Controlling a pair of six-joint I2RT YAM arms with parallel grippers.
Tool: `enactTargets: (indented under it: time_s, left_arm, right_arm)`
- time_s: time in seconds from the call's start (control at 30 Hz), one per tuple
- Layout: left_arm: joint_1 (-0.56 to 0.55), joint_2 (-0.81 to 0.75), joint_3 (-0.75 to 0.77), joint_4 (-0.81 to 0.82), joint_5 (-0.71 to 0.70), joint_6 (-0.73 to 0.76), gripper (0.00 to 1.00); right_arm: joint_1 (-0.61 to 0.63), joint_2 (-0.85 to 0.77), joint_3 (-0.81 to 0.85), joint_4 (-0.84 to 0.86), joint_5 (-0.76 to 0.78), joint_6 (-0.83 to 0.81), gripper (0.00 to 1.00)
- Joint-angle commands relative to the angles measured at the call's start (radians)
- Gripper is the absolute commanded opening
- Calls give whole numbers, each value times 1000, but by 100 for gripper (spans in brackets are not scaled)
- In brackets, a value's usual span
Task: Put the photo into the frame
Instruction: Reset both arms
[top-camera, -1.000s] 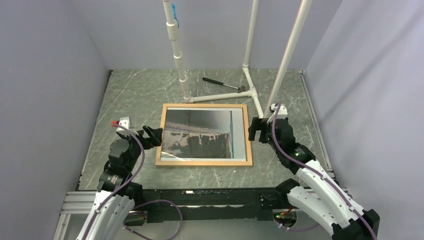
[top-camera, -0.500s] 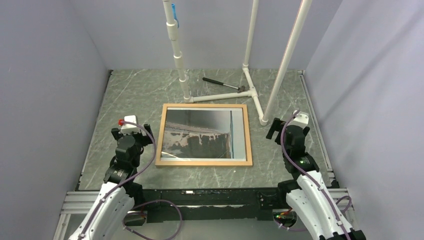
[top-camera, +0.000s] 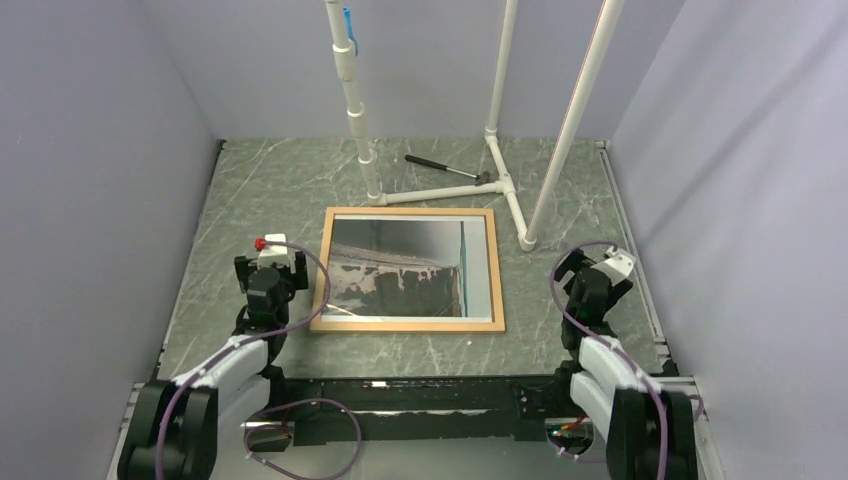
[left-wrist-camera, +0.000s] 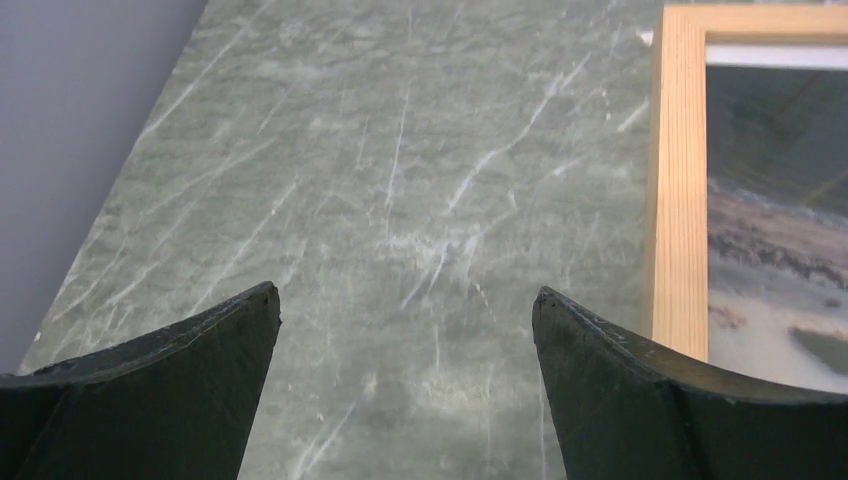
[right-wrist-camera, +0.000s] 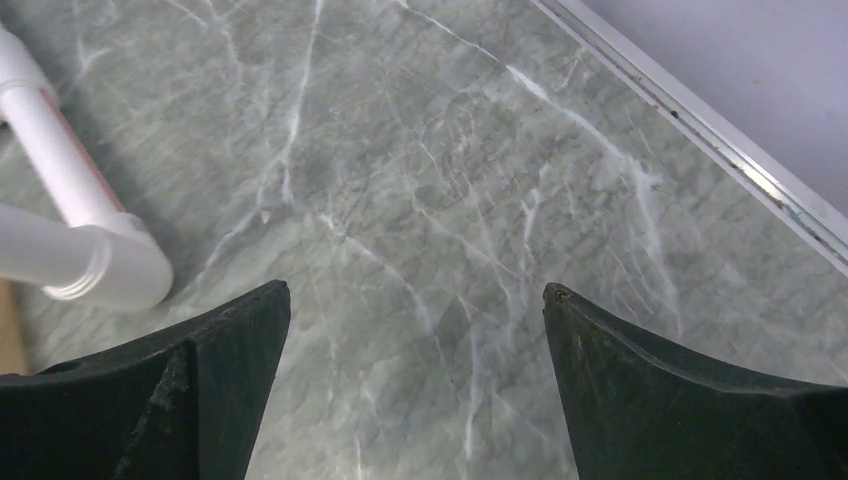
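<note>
Left arm (top-camera: 232, 362): folded low over its base, forearm rising to the wrist, purple cable looped alongside. Left gripper (left-wrist-camera: 405, 300) points toward the far side of the table (top-camera: 280, 190). Jaws spread wide; nothing between them but bare marbled surface. Both dark fingers (left-wrist-camera: 170, 380) are clear of any object.

Right arm (top-camera: 600, 360): same tucked pose on its own side, wrist tilted slightly outward. Right gripper (right-wrist-camera: 415, 290) is also wide open and empty, with grey-green tabletop between its fingers (right-wrist-camera: 660, 390).

Frame (top-camera: 405, 325): lies flat on the table between the two grippers. Seen from the left wrist, its light-wood left border sits just right of the right finger and runs ahead of it, apart from the fingertip. It is well to the left of the right gripper's fingers.

Photo (top-camera: 400, 270): lies inside the frame, image side up, with a white margin showing along the near and far edges. Grey-blue picture with a dark brown patch and a thin blue stripe near its right side.

Pipe stand (top-camera: 500, 190): white tubing. One foot sits ahead and to the left of the right gripper's left finger, not touching it.

Dark-handled tool (top-camera: 445, 168): lies beyond the frame, far ahead of both grippers, beside the stand's base.
</note>
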Motion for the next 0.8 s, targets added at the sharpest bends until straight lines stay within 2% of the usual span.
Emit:
enactTargets:
  time_s: [0.0,0.13,0.2,0.23,0.3,0.33,0.4,0.43,0.47,0.53,0.57,0.6,0.63,0.7,0.77]
  left_arm:
    - [68,134,-4,461,137,76,100]
    - [121,307,14,639,259,95,99]
    - [137,432,26,714,289,88,99]
    - [140,470,26,791,282,102,99]
    - [143,404,50,634,264,69,100]
    - [142,415,60,621,206,50,100]
    - [141,460,90,657,82,11,99]
    - [139,433,109,564,73,-7,99]
    - [138,424,108,538,78,-10,99]
    - [136,458,99,627,64,15,99]
    - [134,450,99,593,66,5,99]
    - [134,439,108,557,66,0,99]
    - [134,437,110,561,68,0,99]
    - [134,455,101,618,66,15,99]
    - [133,447,106,581,66,5,100]
  right_arm:
    - [-25,219,12,449,-53,-44,98]
    - [-35,431,57,676,-74,-97,98]
    - [-68,510,114,674,-96,-95,99]
    - [-64,501,143,578,-119,-98,99]
    - [-59,526,138,631,-141,-129,98]
    - [-51,517,138,612,-145,-133,99]
    - [-47,527,109,696,-166,-154,99]
    - [-45,524,98,711,-183,-162,99]
    - [-41,528,87,729,-208,-173,99]
    - [-26,584,58,833,-235,-200,99]
    - [-24,642,39,950,-242,-212,100]
    - [-22,634,36,956,-244,-215,100]
    - [-22,603,61,837,-238,-205,100]
    - [-13,646,77,889,-245,-231,100]
    - [-8,628,116,765,-234,-228,100]
